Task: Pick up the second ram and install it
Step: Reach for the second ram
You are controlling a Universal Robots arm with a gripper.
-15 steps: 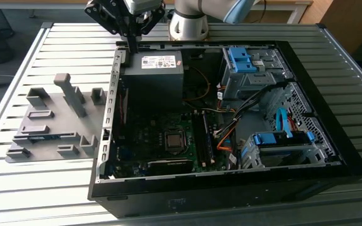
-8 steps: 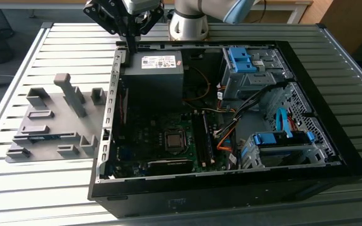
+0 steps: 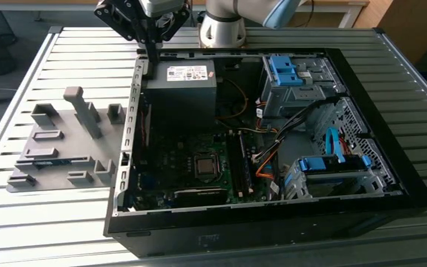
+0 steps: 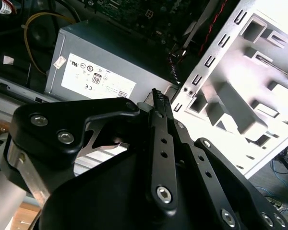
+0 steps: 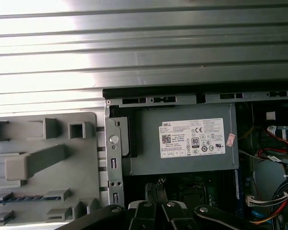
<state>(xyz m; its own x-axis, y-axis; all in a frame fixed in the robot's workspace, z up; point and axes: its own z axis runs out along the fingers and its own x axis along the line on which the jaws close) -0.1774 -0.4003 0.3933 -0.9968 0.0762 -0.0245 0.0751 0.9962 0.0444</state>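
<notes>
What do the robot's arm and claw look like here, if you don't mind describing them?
The arm is a rounded, pale silver-grey tube with a light-blue joint cap. The claw is matt black, built of flat linked bars joined by silver screws. It tapers to a thin, ribbed tip.

A slatted metal table [image 3: 43, 233] takes up most of the exterior view, with bright light glaring off its ribs at the lower left. Grey floor [image 3: 28, 25] shows at the upper left, and a brown wooden panel [image 3: 413, 25] stands at the upper right.
</notes>
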